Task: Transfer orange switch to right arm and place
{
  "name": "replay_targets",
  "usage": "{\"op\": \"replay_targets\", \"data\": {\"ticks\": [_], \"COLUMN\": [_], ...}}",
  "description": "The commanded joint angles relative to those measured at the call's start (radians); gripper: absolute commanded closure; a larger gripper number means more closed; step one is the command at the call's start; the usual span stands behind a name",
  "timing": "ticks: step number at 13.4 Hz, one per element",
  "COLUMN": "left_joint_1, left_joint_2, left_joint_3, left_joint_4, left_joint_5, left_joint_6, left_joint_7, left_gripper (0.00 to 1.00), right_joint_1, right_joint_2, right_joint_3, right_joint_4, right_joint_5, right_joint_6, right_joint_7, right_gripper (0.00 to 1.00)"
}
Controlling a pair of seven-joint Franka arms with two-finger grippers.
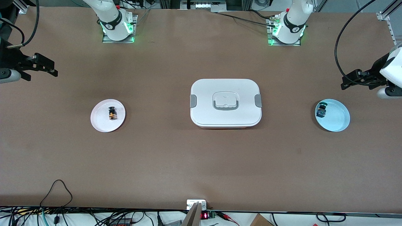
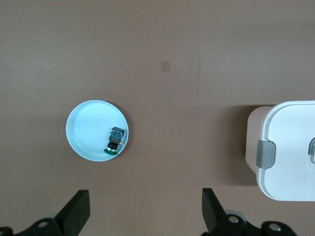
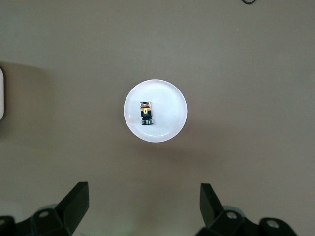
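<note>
The orange switch (image 1: 112,113), a small black block with an orange part, lies on a white plate (image 1: 100,121) toward the right arm's end of the table. It also shows in the right wrist view (image 3: 146,113) on that plate (image 3: 170,110). My right gripper (image 1: 51,68) is open and empty over bare table at that end, apart from the plate; its view shows it too (image 3: 142,189). My left gripper (image 1: 347,81) is open and empty over bare table at the left arm's end, and shows in its own view (image 2: 145,196).
A blue-and-green capped component (image 1: 321,110) lies on a light blue plate (image 1: 337,119) toward the left arm's end, also in the left wrist view (image 2: 114,139). A white lidded box (image 1: 225,103) with grey clips stands at the table's middle.
</note>
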Motion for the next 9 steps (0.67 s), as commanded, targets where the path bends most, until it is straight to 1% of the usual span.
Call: {"op": "replay_targets", "data": {"ticks": [1, 4, 6, 9], "left_joint_1": [-0.011, -0.01, 0.01, 0.01], "left_joint_2": [0.006, 0.013, 0.022, 0.033], "left_joint_3": [0.013, 0.019, 0.021, 0.019], "left_joint_4": [0.014, 0.017, 0.043, 0.046], "left_joint_5": [-0.002, -0.002, -0.01, -0.001], "left_joint_6": [-0.001, 0.002, 0.002, 0.0], "left_joint_7": [0.024, 0.032, 0.061, 0.064], "left_gripper": [0.0, 0.0, 0.0, 0.0], "right_joint_1": [-0.01, -0.01, -0.011, -0.011], "right_joint_2": [0.029, 0.043, 0.044, 0.043], "right_joint_3": [0.005, 0.007, 0.005, 0.005], "right_joint_4": [0.034, 0.069, 0.069, 0.069], "right_joint_5": [0.01, 0.011, 0.011, 0.015], "right_joint_6": [-0.017, -0.014, -0.016, -0.025], "right_joint_7": [-0.02, -0.022, -0.022, -0.022], "right_gripper": [0.0, 0.0, 0.0, 0.0]}}
